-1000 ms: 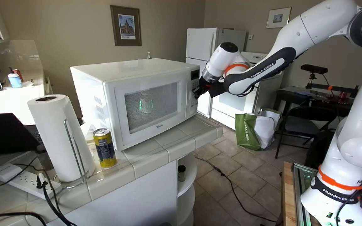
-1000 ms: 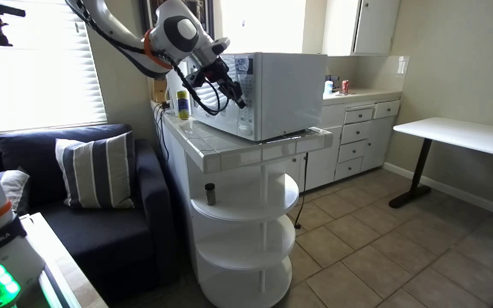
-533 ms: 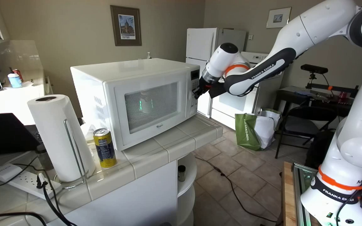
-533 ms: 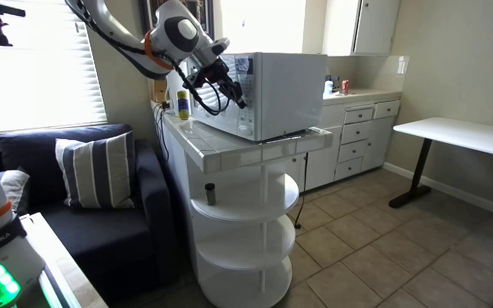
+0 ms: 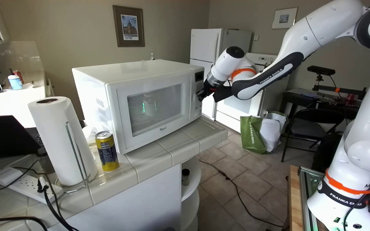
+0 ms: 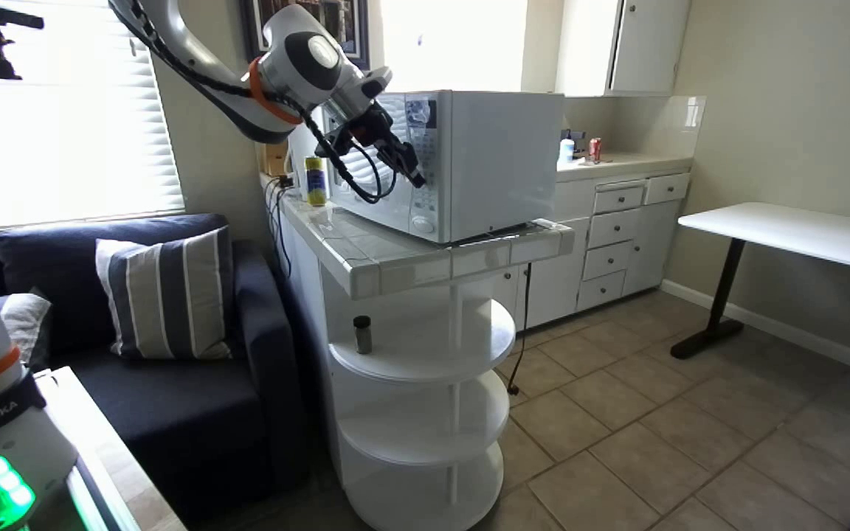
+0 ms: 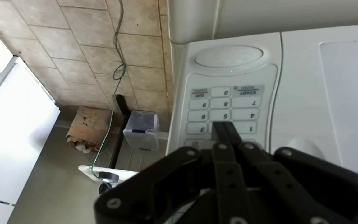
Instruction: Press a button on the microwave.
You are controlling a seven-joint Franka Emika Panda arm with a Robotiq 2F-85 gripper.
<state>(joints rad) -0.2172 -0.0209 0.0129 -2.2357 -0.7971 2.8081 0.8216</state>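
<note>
The white microwave [image 5: 153,102] with a greyish window stands on the tiled counter; its control strip is at the front's right edge. It also shows in an exterior view [image 6: 502,162] and in the wrist view [image 7: 303,102]. In the wrist view the keypad [image 7: 219,115] appears upside down. My gripper [image 7: 223,123] is shut and empty, fingertips together over the key between 1 and 3, hiding most of it. In both exterior views the gripper [image 5: 199,96] [image 6: 417,181] is at the control strip. I cannot tell whether the fingertips touch the key.
A yellow can [image 5: 107,150] and a paper towel roll [image 5: 61,141] stand beside the microwave. The counter edge [image 5: 185,149] runs along its front. The oval door button [image 7: 228,56] sits at the keypad's end. A cable [image 6: 377,195] loops below my gripper.
The wrist and forearm have dropped slightly, tilting the hand a little. The fingertips stay at nearly the same place on the control strip. The microwave has not moved.
</note>
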